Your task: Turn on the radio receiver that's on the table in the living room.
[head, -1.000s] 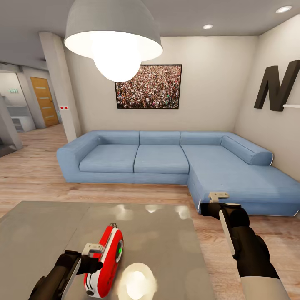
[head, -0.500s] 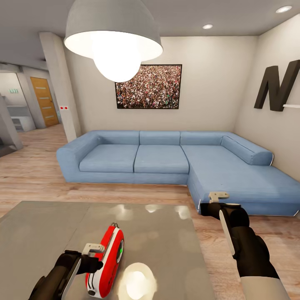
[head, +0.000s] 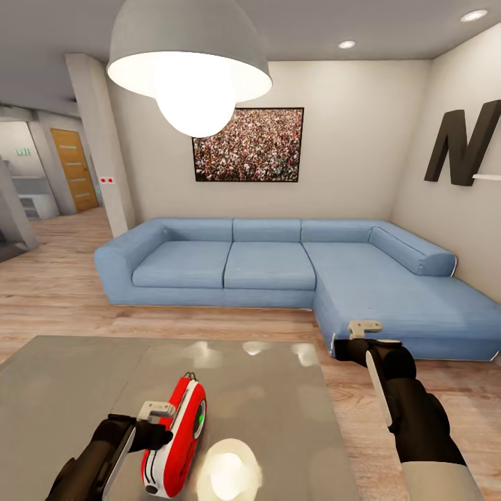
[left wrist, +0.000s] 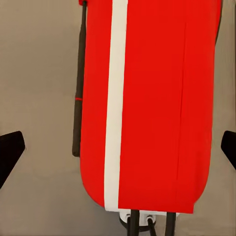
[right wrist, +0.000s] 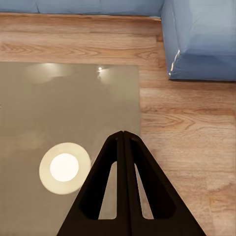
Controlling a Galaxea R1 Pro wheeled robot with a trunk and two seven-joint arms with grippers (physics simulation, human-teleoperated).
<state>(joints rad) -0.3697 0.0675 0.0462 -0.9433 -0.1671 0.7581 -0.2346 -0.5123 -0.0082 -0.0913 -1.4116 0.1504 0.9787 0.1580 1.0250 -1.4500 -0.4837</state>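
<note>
Head view: the radio receiver [head: 175, 436] stands on edge on the glossy grey table [head: 62, 390], its green-centred dial facing away from the left gripper [head: 154, 412], which sits right against its red back. In the left wrist view the radio's red back with a white stripe [left wrist: 147, 103] lies straight ahead between the two dark fingertips [left wrist: 10, 150], which stand spread wide at either side and touch nothing, so this pincer is released. The left arm reaches in low from the near table edge, forearm angled up toward the radio. The right gripper [head: 364, 327] is well apart from the radio, held above the table's right edge, short of its far corner, forearm raised steeply; in the right wrist view its fingers [right wrist: 123, 147] meet, clenched on nothing. Ahead of it lies the blue sofa [head: 278, 268].
</note>
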